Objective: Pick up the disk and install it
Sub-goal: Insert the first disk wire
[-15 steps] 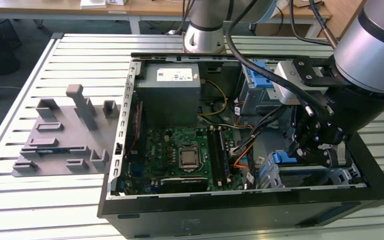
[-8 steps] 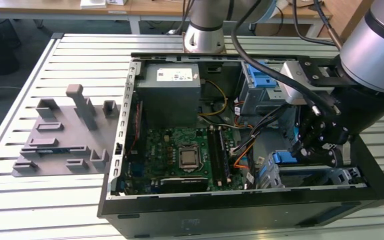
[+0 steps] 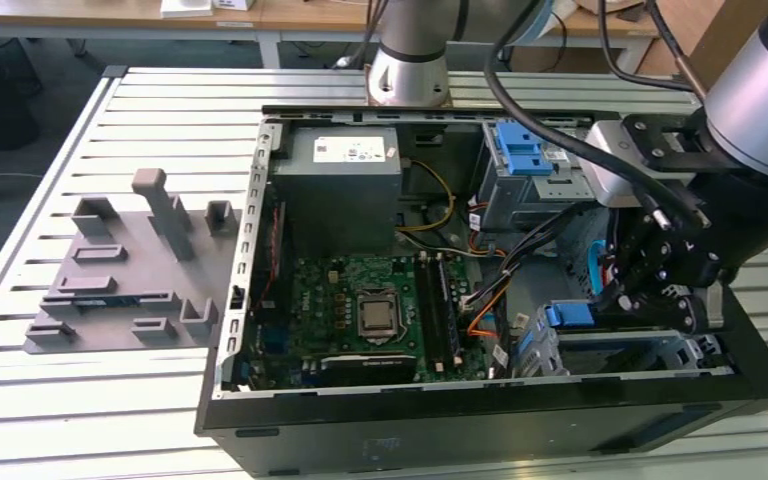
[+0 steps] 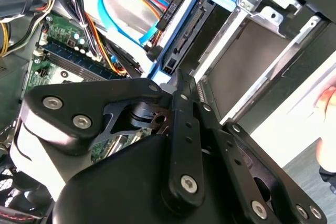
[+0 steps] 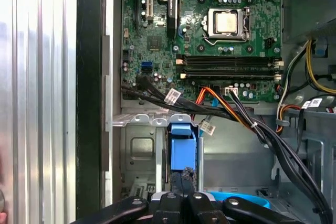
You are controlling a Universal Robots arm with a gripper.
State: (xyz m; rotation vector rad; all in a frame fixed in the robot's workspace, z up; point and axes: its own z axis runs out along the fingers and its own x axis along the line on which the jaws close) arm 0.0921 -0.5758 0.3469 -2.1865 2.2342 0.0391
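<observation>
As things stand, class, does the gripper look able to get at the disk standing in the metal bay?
Probably yes. The gripper sits right at the disk, whose blue frame stands upright in the metal bay. The bundle of cables runs beside it, not across it.

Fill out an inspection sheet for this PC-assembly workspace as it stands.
Surface: slatted metal table carrying an open computer case.
Job's things: the disk, blue carrier frame edge-on, stands upright in the grey drive bay at the case's corner, seemingly partly inserted.
Clutter: grey moulded fixture on the table at the exterior view's left; power-supply box and motherboard inside the case.
Grippers: the gripper is right at the disk's end; whether the jaws are closed cannot be told.
Cables: black, orange and yellow leads cross above the bay; a blue cable loops beside the disk.
Surroundings: desks behind the table.
</observation>
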